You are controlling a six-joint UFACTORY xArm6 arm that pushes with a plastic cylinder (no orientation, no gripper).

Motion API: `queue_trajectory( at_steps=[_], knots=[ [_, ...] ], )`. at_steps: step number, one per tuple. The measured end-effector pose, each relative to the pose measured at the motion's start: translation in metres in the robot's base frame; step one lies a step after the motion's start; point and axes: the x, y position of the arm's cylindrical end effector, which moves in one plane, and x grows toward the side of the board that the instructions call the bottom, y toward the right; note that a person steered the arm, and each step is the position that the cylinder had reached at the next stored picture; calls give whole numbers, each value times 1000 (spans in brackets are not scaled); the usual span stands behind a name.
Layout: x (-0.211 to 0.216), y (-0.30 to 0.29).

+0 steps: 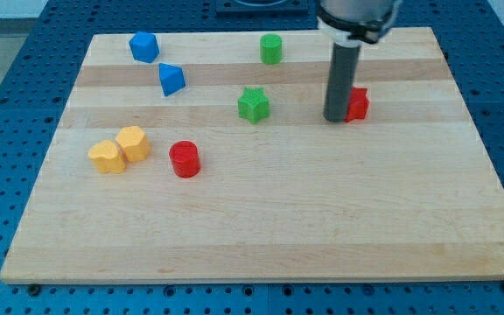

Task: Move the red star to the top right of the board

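Note:
The red star point(358, 104) lies right of the board's middle, in the upper half, partly hidden by my rod. My tip point(336, 118) rests on the board right against the star's left side. The board's top right corner point(423, 39) lies up and to the right of the star.
A green star point(253, 105) sits left of my tip. A green cylinder point(271, 49) is near the top edge. A blue block point(143, 46) and a blue triangular block point(171, 80) are upper left. Two yellow blocks point(119, 150) and a red cylinder point(184, 159) lie at left.

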Motion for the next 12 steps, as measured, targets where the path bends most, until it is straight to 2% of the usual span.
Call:
queue_trajectory(
  at_steps=[3, 9, 10, 12],
  knots=[
    [-21, 40],
    [-107, 71],
    [-113, 93],
    [-114, 97]
  ],
)
